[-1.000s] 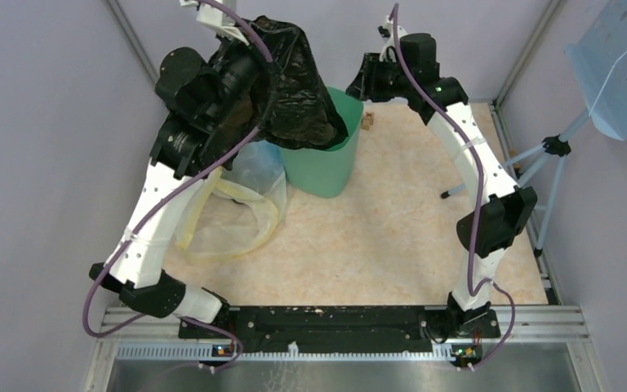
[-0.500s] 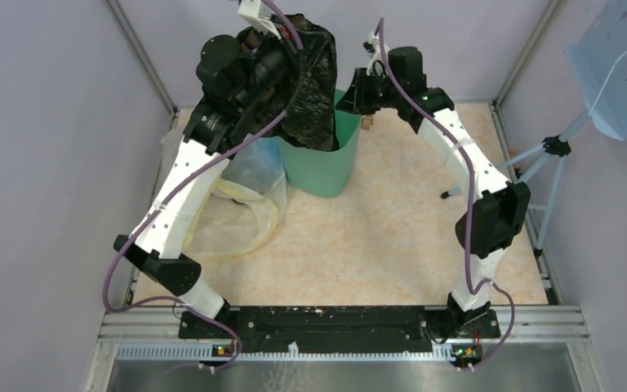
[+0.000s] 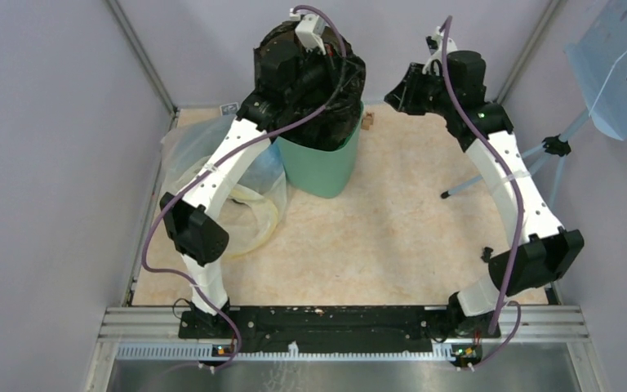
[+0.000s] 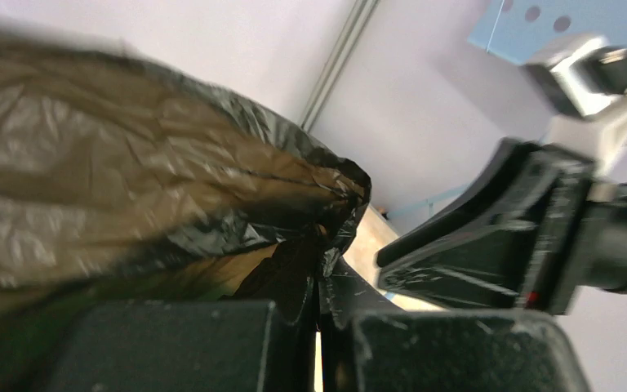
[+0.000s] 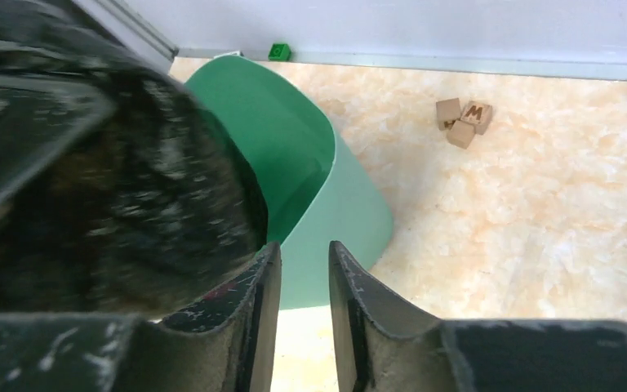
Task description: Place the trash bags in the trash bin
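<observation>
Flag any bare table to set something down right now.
Free: the tabletop between the trash bin, the right arm and the arm bases. Crowded: the far-left corner, where the clear bag sits beside the bin and the black trash bag hangs over it; wooden blocks alongside.

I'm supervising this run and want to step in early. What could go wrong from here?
1. The black trash bag, pinched in the shut left gripper, bulges above the mint-green bin. If it is released now, part may spill outside the rim.
2. The right gripper, empty with its fingers slightly apart, hangs near the bag and the bin. A nudge might tip the bin.
</observation>
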Motion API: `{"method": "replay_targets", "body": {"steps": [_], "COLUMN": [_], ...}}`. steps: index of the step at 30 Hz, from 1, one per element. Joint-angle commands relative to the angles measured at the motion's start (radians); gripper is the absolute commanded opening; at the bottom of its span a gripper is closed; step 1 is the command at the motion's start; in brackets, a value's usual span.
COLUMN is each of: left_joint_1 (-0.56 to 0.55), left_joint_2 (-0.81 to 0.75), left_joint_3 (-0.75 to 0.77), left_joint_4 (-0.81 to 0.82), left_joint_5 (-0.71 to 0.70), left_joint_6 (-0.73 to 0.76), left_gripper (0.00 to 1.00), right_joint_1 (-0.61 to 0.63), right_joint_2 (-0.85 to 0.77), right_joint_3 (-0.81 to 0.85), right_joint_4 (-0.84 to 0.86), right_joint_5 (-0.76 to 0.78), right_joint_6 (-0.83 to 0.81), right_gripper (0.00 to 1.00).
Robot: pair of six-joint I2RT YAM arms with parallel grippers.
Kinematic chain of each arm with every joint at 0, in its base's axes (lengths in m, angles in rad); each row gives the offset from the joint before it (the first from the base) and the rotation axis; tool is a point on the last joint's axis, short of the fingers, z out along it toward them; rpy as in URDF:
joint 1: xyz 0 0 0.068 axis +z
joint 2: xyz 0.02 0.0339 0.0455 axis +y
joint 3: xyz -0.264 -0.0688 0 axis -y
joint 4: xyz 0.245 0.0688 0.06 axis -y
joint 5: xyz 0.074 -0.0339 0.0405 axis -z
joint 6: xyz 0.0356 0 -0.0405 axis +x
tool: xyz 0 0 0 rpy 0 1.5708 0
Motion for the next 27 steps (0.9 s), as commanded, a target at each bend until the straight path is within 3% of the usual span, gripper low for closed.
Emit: {"method": "replay_targets", "body": {"steps": [1, 4, 10, 14, 21, 27], "left_joint_1": [0.005, 0.003, -0.004, -0.005, -0.021, -0.063], "left_joint_2": [-0.003, -0.015, -0.069, -0.086, -0.114, -0.129], "left_joint_3": [0.046, 0.041, -0.011, -0.04, -0.082, -0.117], "left_joint_4": [0.05, 0.046, 0.054, 0.052, 0.063, 0.068], "left_joint_5": [0.059, 0.092, 0.107, 0.109, 0.115, 0.09], "left_joint_6": [-0.029, -0.046, -0.065, -0.072, -0.104, -0.132], "left_gripper": [0.0, 0.0, 0.02, 0.03, 0.04, 0.05], "right_joint_1": [-0.001, -0.003, -0.001, 0.037, 0.16, 0.169], "right_joint_2": [-0.095, -0.139, -0.219, -0.241, -0.292, -0.331], "right_joint_3": [-0.053, -0.101, -0.188, -0.197, -0.25, -0.355], "right_joint_4": [0.008, 0.018, 0.06, 0.065, 0.163, 0.328], "right_joint_5": [0.034, 0.04, -0.045, -0.087, -0.025, -0.05], "right_joint_6": [-0.02, -0.012, 0.02, 0.015, 0.048, 0.139], "right_gripper": [0.31, 0.36, 0.56, 0.65, 0.6, 0.54]}}
